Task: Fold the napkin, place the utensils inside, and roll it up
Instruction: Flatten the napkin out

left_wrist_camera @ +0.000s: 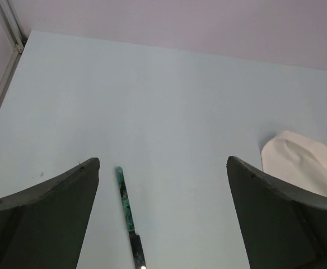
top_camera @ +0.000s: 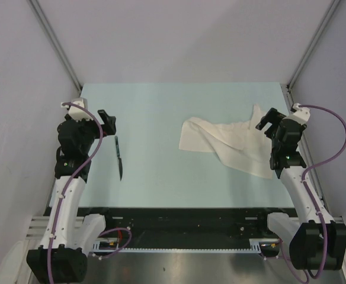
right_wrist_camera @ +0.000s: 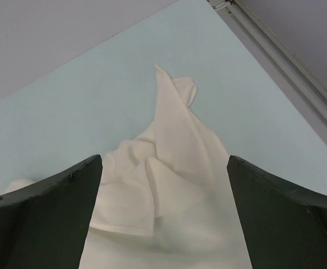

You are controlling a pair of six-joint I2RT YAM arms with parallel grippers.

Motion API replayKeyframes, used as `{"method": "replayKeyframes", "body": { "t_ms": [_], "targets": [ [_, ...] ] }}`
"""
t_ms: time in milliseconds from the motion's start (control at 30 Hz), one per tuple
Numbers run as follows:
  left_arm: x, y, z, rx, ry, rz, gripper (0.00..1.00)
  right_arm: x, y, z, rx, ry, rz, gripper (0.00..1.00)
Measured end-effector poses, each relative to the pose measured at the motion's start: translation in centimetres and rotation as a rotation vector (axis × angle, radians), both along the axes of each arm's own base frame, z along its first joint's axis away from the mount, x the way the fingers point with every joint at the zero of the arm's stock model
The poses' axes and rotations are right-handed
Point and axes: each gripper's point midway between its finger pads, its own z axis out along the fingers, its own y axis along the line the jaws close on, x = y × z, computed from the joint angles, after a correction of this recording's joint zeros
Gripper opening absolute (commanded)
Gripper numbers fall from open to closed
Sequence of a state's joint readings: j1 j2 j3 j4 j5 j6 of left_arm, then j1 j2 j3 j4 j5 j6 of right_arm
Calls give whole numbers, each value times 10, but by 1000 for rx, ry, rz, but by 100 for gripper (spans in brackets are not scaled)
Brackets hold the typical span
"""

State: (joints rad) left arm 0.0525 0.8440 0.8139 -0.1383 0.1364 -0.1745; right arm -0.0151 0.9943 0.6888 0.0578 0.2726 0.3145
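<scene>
From the top camera I see the napkin lying crumpled and unfolded on the right half of the pale blue table. The knife lies flat on the left side, well apart from it. My left gripper hangs just beside the knife's far end, jaws spread and empty; my right gripper sits at the napkin's right edge, also wide open. On the left wrist camera the knife lies between the parted jaws, its mottled green handle pointing away, with a napkin corner at the right. On the right wrist camera rumpled white cloth fills the gap between the open jaws, nothing gripped
</scene>
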Motion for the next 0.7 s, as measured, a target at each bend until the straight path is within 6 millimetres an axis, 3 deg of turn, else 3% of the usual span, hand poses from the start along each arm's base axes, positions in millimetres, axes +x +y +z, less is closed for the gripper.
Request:
{"method": "replayKeyframes", "body": {
  "t_ms": [233, 333, 467, 533, 633, 700],
  "targets": [
    [1, 6, -4, -5, 16, 39, 100, 0, 0, -2, 16, 9, -9, 100],
    [4, 7, -8, -28, 30, 52, 92, 0, 0, -10, 26, 39, -16, 100],
    [13, -6, -24, -71, 84, 27, 91, -3, -1, -22, 47, 88, -27, 100],
    [19, -32, -38, -78, 128, -28, 90, -6, -4, -30, 67, 117, -41, 99],
    [24, -91, -68, -76, 215, -162, 86, -9, -13, -49, 121, 179, -68, 97],
    [26, -133, -98, -71, 302, -250, 81, -15, -20, -68, 182, 240, -96, 95]
  ]
}}
